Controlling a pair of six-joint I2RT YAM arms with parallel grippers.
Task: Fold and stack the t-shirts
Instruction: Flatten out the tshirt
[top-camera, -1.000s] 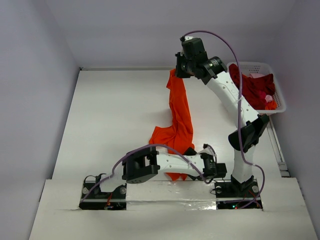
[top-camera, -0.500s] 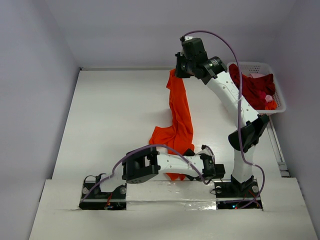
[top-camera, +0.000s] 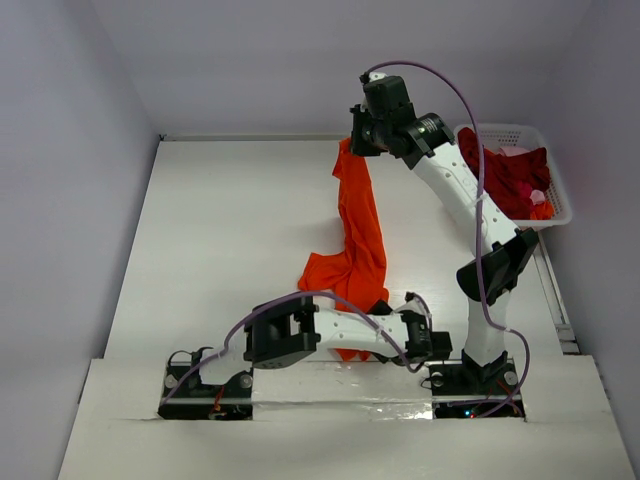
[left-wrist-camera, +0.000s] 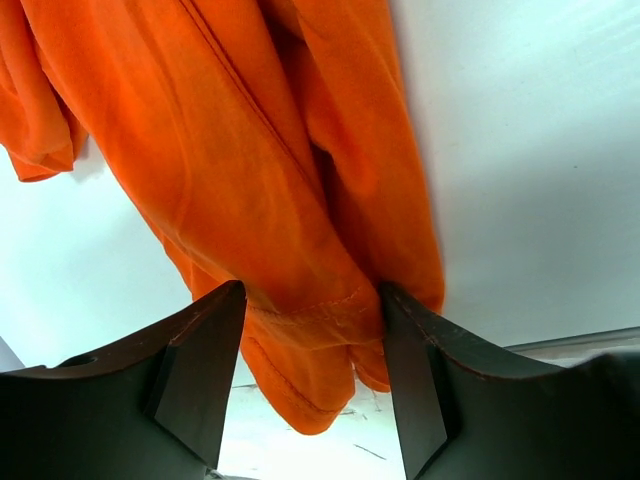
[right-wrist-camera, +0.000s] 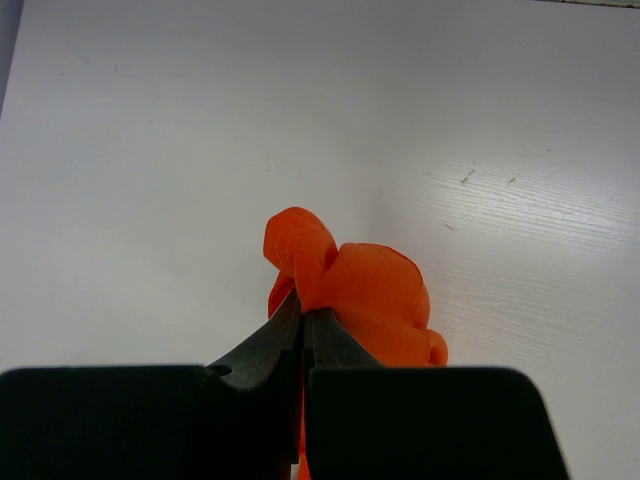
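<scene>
Top external view, upper centre: right end effector (top-camera: 354, 145) pinches shut on the orange t-shirt (top-camera: 362, 215), hanging it straight so the left end effector (left-wrist-camera: 310, 295), half-open, brackets its hem.

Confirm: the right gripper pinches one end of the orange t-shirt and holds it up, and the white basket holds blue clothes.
One error: the clothes in the white basket are dark red, not blue; the top external view shows it. The right gripper does pinch one end of the orange t-shirt, holding it up.
</scene>
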